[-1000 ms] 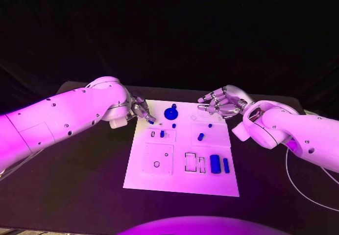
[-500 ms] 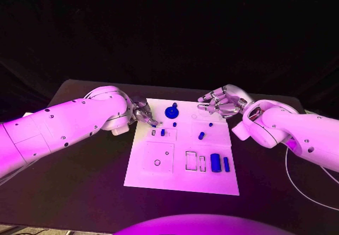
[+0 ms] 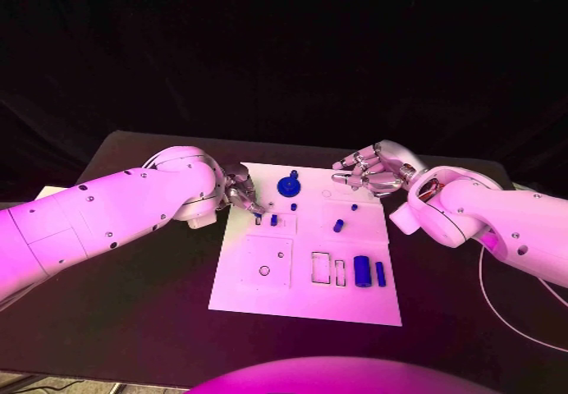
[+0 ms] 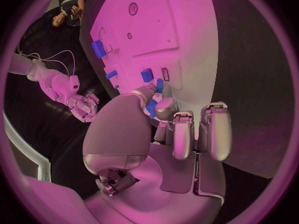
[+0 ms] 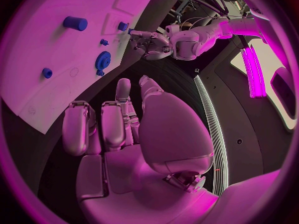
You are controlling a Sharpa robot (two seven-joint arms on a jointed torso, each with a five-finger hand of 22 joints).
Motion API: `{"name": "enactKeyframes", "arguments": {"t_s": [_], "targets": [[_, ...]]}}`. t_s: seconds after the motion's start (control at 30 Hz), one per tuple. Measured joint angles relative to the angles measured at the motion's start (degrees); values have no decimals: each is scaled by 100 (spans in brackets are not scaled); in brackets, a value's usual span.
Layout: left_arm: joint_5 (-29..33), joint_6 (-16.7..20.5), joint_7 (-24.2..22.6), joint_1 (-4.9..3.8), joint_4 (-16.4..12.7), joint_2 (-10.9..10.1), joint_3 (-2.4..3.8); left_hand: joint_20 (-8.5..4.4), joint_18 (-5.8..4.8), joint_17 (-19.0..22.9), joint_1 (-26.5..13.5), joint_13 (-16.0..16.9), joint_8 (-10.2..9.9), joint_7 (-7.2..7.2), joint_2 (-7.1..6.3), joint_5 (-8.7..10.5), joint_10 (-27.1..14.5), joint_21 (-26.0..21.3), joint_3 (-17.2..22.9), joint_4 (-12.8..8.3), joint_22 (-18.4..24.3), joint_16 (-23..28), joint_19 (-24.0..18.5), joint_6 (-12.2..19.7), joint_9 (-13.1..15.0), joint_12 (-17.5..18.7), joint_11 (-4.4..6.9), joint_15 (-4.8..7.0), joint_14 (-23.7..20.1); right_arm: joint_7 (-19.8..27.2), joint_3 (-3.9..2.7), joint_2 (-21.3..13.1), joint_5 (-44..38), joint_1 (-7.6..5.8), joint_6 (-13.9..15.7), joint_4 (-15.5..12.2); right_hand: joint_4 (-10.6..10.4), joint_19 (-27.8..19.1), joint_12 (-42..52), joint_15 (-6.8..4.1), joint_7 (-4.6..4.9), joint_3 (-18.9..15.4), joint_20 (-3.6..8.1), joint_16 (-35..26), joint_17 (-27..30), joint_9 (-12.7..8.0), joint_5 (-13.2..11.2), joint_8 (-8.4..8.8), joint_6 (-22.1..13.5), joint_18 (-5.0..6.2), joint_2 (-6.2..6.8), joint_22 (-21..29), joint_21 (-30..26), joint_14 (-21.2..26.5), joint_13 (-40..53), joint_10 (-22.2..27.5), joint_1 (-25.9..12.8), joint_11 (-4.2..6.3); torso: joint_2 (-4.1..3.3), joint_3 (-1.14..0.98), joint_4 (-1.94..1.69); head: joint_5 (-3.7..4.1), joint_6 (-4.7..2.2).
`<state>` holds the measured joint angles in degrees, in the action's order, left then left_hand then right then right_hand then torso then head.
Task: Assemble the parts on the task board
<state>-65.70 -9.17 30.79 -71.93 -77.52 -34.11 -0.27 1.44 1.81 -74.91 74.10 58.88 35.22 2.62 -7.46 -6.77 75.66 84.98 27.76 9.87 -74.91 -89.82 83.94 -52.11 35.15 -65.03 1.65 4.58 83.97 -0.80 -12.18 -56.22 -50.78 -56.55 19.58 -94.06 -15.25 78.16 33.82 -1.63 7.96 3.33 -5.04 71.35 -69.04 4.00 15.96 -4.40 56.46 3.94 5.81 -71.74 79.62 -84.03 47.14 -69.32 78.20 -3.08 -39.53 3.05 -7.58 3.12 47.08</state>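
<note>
The white task board (image 3: 302,291) lies mid-table. My left hand (image 3: 243,195) is at the board's left edge and pinches a small blue part (image 4: 151,107) between thumb and finger, just over the small slots (image 4: 165,74) beside a blue piece (image 3: 273,220). On the far part of the board stands a blue gear (image 3: 286,187); a short blue peg (image 3: 339,226) is near the middle. Two blue blocks (image 3: 361,272) sit at the right. My right hand (image 3: 369,172) hovers over the board's far right corner, fingers loosely curled, holding nothing.
The black table (image 3: 142,279) surrounds the board on all sides. A square recess (image 3: 265,264) with a small hole and narrow rectangular slots (image 3: 321,269) mark the board's near half. A white cable (image 3: 503,304) lies on the table at the right.
My left hand has moved a little nearer along the board's left edge with the small blue part, down to the small slots. The right hand has stayed put.
</note>
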Motion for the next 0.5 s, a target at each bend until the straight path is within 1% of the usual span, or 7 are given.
{"name": "enactKeyframes", "arguments": {"t_s": [0.23,0.5], "targets": [[-23,-81,83,31,89,43,-6,0,0,0,1,0,0,0,1,2,6,0,2,-2,0,0,0,0,-3,-1,5,0,0,2,0,-1,2,1,-3,-2,0,0,0,0,0,0,0,0,0,0,0,0,0,0,0,0,0,0,0,0,0,0,-4,0,3,-2,14],[-24,-172,130,44,137,82,-6,0,0,0,2,-1,-2,1,2,22,5,0,3,-3,0,0,0,-1,-1,-21,5,0,0,4,0,2,4,4,-6,-2,0,0,0,0,0,0,0,0,0,0,0,0,0,0,0,0,0,0,-3,0,0,0,-3,3,2,3,29]]}}
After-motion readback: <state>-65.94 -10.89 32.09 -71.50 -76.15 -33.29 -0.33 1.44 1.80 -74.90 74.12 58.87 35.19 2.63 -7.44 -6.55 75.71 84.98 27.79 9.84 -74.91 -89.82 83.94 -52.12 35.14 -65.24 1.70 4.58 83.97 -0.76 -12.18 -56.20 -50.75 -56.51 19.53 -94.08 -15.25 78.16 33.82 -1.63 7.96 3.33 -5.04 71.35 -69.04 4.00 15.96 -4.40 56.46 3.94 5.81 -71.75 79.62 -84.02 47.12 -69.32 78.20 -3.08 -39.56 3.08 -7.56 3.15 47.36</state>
